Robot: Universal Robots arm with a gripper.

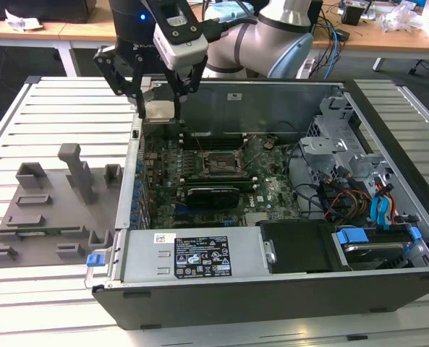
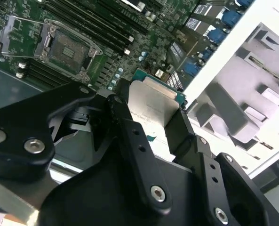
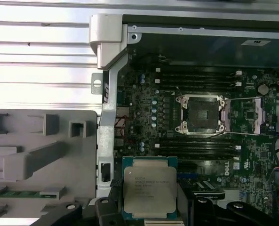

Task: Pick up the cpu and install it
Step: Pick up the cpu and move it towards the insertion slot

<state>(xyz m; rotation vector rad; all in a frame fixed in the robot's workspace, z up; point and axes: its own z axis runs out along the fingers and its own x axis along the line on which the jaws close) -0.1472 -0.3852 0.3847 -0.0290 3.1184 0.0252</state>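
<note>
The end effector [image 3: 150, 212] clamps the cpu [image 3: 150, 186] aloft: carry step. Seating likely demands squaring it over the open socket [image 3: 201, 113].

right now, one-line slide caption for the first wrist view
The tool holds the cpu by its edges above the motherboard, apart from the open socket in the computer case.

Count: 1 cpu [image 3: 150, 190], 1 set of jaws, 1 robot arm [image 1: 279, 43], 1 open PC case [image 1: 272, 296], 1 motherboard [image 3: 139, 127] with 1 socket frame [image 3: 199, 113], 1 grey fixture plate [image 1: 69, 213] carrying 1 green memory stick [image 3: 26, 192], 1 slatted tabletop [image 1: 69, 108]. Cables [image 1: 337, 202] in the case: too tangled to count.
</note>
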